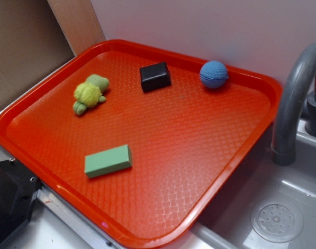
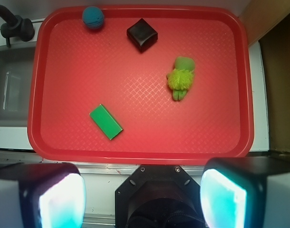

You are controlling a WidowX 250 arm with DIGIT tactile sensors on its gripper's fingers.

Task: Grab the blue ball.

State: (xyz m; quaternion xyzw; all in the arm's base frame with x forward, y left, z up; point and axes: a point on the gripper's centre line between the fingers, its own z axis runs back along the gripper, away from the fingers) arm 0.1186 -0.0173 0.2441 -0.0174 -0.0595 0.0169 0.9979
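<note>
- Blue ball (image 1: 214,74) sits at the red tray's (image 1: 235,155) far rim, near the black block (image 1: 155,77).
- Hand (image 2: 144,199) hangs spread, empty, well apart from the ball.

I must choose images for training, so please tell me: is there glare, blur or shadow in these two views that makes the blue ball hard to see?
Exterior view: soft glare on the near part of the red tray; the blue ball is sharp. Wrist view: the ball is clear but small, and the fingers at the bottom edge are blurred and brightly lit.
</note>
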